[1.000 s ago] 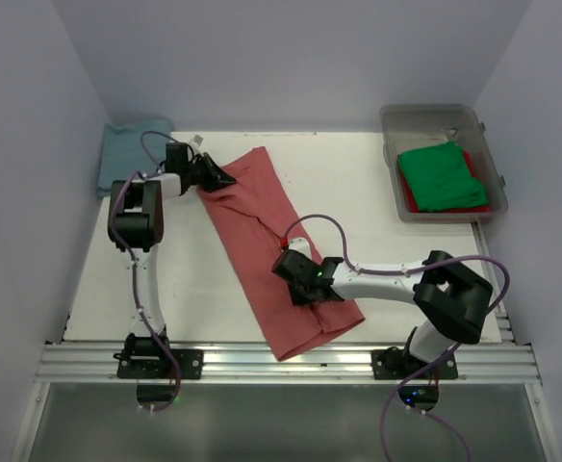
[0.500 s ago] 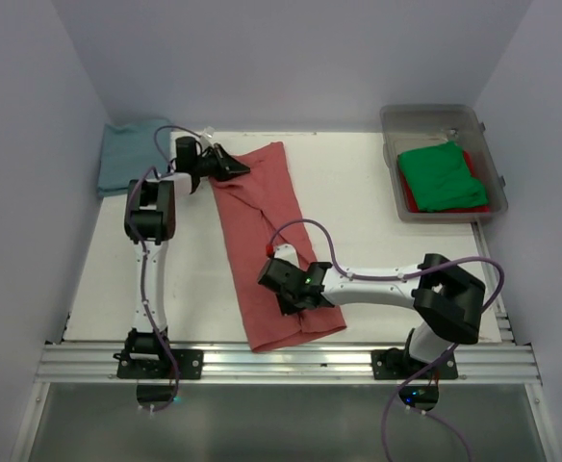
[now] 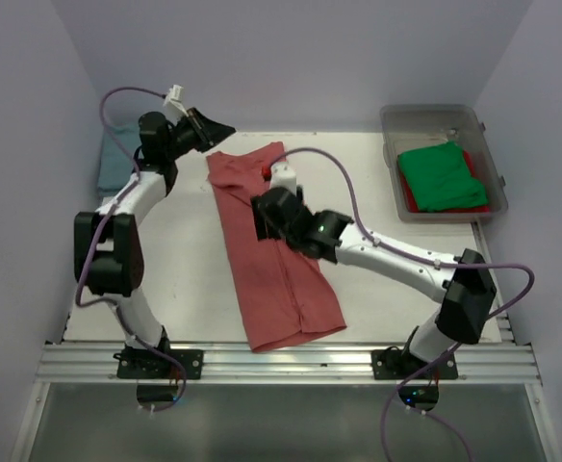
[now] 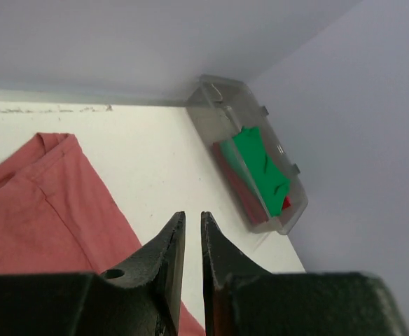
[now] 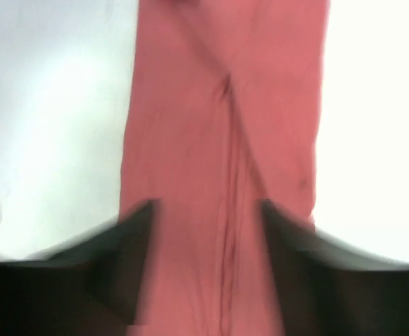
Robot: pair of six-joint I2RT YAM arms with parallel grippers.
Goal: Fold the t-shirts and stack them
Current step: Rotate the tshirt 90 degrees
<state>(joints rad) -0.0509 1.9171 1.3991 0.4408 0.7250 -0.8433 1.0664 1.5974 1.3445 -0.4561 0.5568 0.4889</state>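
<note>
salmon-red t-shirt (image 3: 271, 279) straighter; left hand (image 4: 192, 218), right hand (image 5: 206, 207) seemingly released.

No readable txt anywhere tbh, nothing legible in the top, left wrist or right wrist views.
</note>
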